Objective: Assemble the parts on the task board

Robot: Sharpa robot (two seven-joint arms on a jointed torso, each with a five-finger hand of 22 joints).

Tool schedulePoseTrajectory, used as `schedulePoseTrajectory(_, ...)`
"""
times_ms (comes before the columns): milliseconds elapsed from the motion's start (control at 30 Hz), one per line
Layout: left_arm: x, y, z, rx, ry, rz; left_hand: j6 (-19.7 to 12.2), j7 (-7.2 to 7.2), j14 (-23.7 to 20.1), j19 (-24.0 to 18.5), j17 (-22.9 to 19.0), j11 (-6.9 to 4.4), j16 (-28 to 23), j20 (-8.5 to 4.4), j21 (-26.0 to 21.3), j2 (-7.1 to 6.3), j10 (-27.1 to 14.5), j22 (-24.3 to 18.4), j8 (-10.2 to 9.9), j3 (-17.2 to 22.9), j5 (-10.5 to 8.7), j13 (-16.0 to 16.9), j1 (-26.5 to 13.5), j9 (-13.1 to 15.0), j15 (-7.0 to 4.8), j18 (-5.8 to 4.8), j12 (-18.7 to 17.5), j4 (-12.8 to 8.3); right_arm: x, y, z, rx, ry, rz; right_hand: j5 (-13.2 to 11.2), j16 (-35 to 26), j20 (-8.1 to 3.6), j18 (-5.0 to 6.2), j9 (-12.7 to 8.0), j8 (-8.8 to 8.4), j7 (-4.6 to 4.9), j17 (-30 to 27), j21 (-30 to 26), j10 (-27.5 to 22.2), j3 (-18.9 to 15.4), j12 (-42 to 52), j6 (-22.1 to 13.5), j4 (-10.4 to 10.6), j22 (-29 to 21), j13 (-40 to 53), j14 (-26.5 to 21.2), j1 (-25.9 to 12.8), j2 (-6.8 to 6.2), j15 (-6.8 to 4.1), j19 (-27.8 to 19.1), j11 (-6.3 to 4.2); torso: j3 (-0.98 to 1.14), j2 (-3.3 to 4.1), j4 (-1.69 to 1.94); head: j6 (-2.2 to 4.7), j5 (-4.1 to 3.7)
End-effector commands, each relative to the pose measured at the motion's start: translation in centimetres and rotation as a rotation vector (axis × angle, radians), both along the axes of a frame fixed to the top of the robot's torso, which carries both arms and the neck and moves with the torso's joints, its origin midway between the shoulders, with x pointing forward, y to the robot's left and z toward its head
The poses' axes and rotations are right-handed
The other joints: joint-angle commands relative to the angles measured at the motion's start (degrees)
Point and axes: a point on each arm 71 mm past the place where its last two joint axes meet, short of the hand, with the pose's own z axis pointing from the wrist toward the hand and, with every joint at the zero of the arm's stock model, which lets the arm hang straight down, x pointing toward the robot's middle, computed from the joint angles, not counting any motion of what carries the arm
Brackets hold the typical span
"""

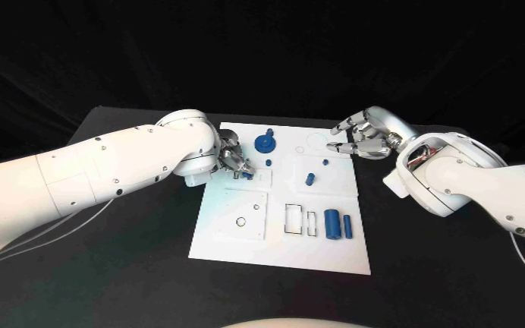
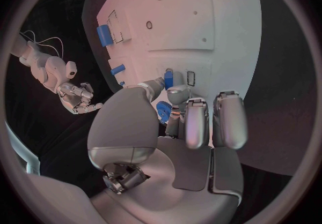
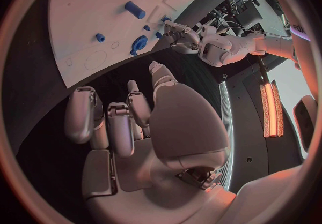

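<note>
Head view: the flat white task board (image 1: 224, 241) lies mid-table, with both silver hands at its far end.

The left hand (image 1: 233, 160) bends over the board's left edge, seemingly working a small blue piece (image 2: 168, 79) at its fingertips — whether it pinches it I cannot tell. The right hand (image 1: 363, 137) hovers off the far right corner, holding nothing, fingers loosely apart — probably waiting. Two blue cylinders (image 1: 338, 225) lie near the recessed slots.

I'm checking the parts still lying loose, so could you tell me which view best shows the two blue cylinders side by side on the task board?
The head view: the two blue cylinders lie unobstructed on the task board. The left wrist view shows one as a blue block near the board's edge; I cannot find them in the right wrist view.
</note>
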Motion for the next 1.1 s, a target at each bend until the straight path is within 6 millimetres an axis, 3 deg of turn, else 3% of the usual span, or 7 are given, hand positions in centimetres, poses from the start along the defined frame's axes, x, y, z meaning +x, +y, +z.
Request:
schedulePoseTrajectory(33,-0.14,-0.18,-0.09,0.020,0.009,-0.031,0.10,-0.37,3.63,0.23,6.53,-0.07,-0.27,0.04,0.28,0.17,0.43,0.13,0.20,6.74,0.20,0.10,0.10,0.10,-0.25,-0.81,0.25,-6.91,-0.03,0.09,-0.09,-0.006,0.007,0.011,0.20,-0.27,-0.40,1.07,-0.09,0.23,-0.02,9.43,-0.30,0.11,-0.32,0.21,0.37,0.06,-0.05,-0.07,4.57,-0.07,0.26,-0.45,-0.01,-0.25,-0.03,-0.02,-0.01,-0.09,0.02)
schedulePoseTrajectory(1100,-0.29,-0.69,-0.30,0.042,0.044,-0.065,0.53,-0.45,3.64,0.33,6.58,-0.11,-0.27,0.08,0.45,-0.11,0.81,0.45,0.34,6.32,0.18,0.43,-0.92,0.25,-0.30,-0.87,0.60,-7.06,-0.04,0.22,-0.14,-0.006,0.010,0.014,0.30,-0.32,-0.40,1.07,-0.12,0.28,-0.03,9.34,-0.33,0.12,-0.44,0.21,0.38,0.23,-0.04,-0.11,4.55,-0.22,0.28,-0.45,0.02,-0.26,0.06,0.01,-0.01,-0.27,0.07)
